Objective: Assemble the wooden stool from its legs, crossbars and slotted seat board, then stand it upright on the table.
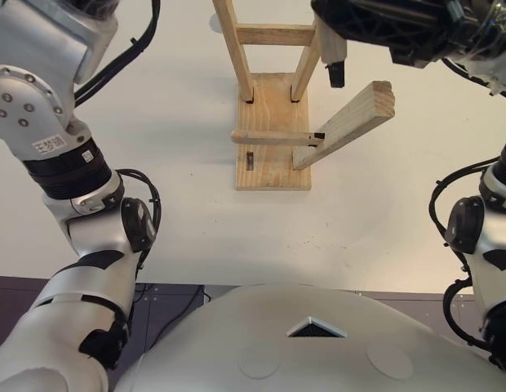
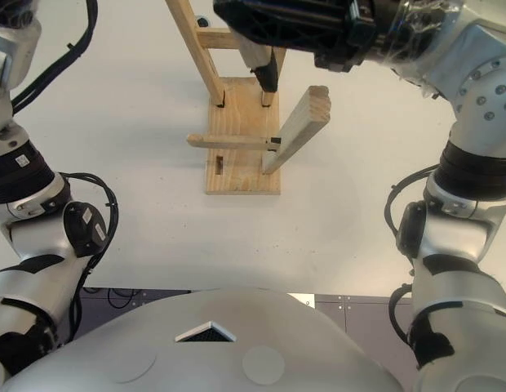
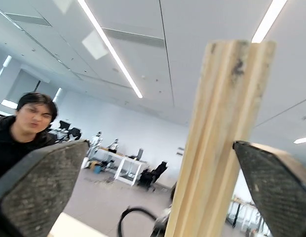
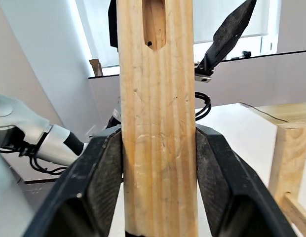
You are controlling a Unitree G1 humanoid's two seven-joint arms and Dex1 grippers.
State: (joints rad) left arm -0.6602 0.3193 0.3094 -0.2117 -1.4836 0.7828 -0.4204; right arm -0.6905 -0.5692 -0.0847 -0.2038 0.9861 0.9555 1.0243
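1. The seat board (image 1: 273,175) lies flat on the desk (image 1: 155,180), well back from the near edge, slots facing up.
2. Two legs stand in its far slots, the far left leg (image 1: 239,57) and the far right leg (image 1: 304,75), joined by the top crossbar (image 1: 273,34).
3. The right tool (image 4: 158,153) is clamped on a leg, pads flat against two opposite faces. By the look of it, that is the loose fourth leg.
4. The left tool (image 3: 158,173) has its fingers spread wide apart. A leg, most likely the one the right tool holds, rises between them and appears to touch neither pad.
5. The leaning leg (image 1: 347,122) has its foot at the near right slot but tips toward the desk's right edge. The loose crossbar (image 1: 269,137) juts from it, its free end hanging over the board.
6. The near left slot (image 1: 249,161) is empty, so the fourth leg is not yet in.
7. The parts look like light, stiff, dry wood, not slippery.
   - The thin joints are probably the weak spots and could pop out or crack if levered.
   - The best hold is on a leg's flat faces, low near the slot when pressing it home.
8. The leaning leg and its crossbar sit just beside the right tool, so a careless sweep could topple them.
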